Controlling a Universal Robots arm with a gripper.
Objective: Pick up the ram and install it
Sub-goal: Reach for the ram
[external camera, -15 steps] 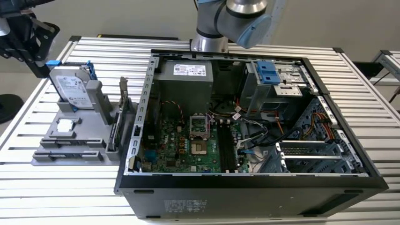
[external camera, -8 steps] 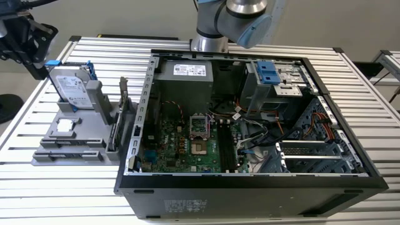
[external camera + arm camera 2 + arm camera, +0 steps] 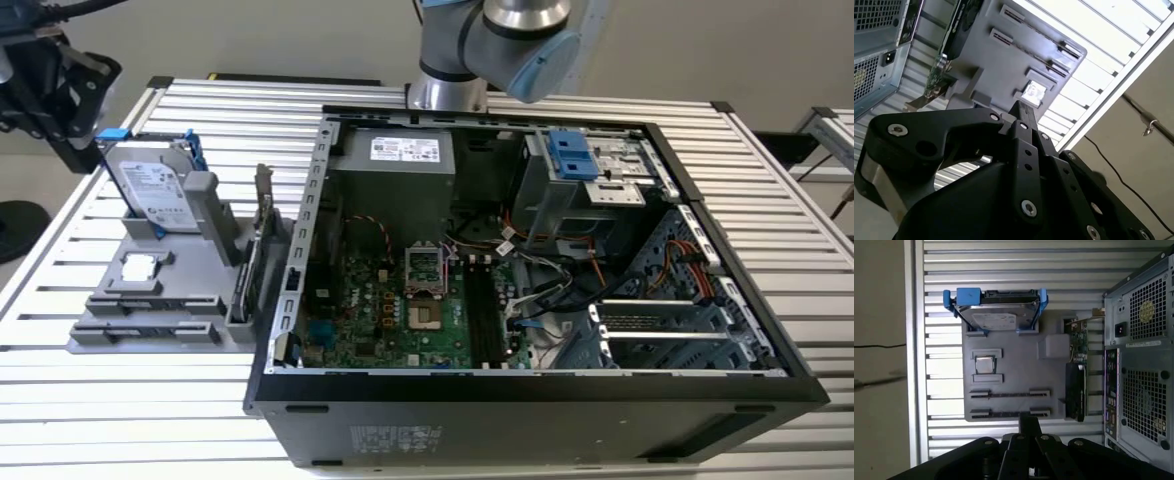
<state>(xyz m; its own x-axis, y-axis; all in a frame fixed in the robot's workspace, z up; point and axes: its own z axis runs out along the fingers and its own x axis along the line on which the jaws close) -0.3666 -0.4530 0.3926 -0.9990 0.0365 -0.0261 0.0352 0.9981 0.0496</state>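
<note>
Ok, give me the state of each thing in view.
Computer case, on its side on the table, side panel off.
Hard drive, upright in the tray.
Card, on edge in the tray.
Chip, flat in its tray recess.
Tool, in the air, apart from the tray.

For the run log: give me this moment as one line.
gripper: raised near gray tray | hard drive: standing in tray | computer case: open, beside tray

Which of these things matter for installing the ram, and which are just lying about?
Job: pincer; dark strip in the gray holder, likely the ram; motherboard in the open case.
Lying about: hard drive with blue rails; upright card; small square chip.
</note>
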